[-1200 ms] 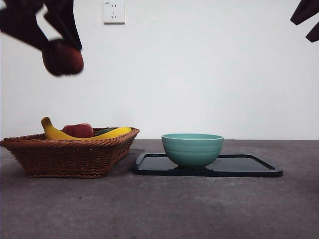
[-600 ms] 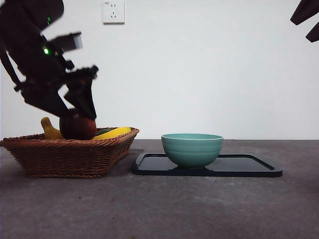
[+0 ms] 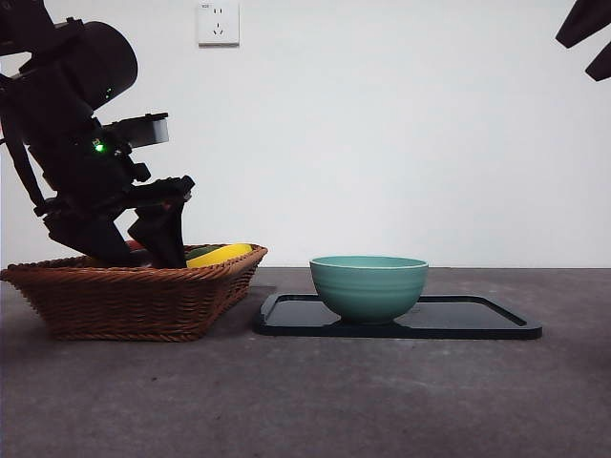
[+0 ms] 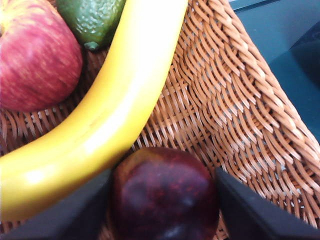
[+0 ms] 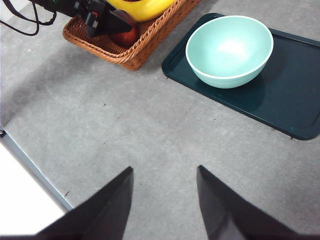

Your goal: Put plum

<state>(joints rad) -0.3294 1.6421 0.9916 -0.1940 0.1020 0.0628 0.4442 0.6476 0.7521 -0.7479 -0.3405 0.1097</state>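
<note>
Wicker fills most of what my left wrist camera sees: the basket [image 4: 235,115] is the biggest thing in play, its woven wall sloping up just beside the plum, and in the front view it sits on the grey table [image 3: 315,401] next to the dark tray [image 3: 477,320] that carries the teal bowl [image 3: 368,284]. Inside the basket the banana [image 4: 115,110] curves across the weave, with a red apple [image 4: 37,55] and a green avocado [image 4: 92,17] beyond it. My left gripper [image 4: 162,200] is down inside the basket, its jaws opening around the plum [image 4: 164,192], one black jaw on each side of the dark maroon fruit (the front view hides the plum behind my arm). The plum is touching or nearly touching the banana; whether it rests on the weave I cannot tell. My right gripper [image 5: 165,200] waits over bare table, well apart from the basket, jaws spread with nothing between them. My guess is that I am placing the plum here. The risks: letting go while it leans on the banana could send the smooth round fruit rolling, and squeezing too hard could bruise it. Pulling out carelessly could snag a jaw on the wicker or nudge the banana.
</note>
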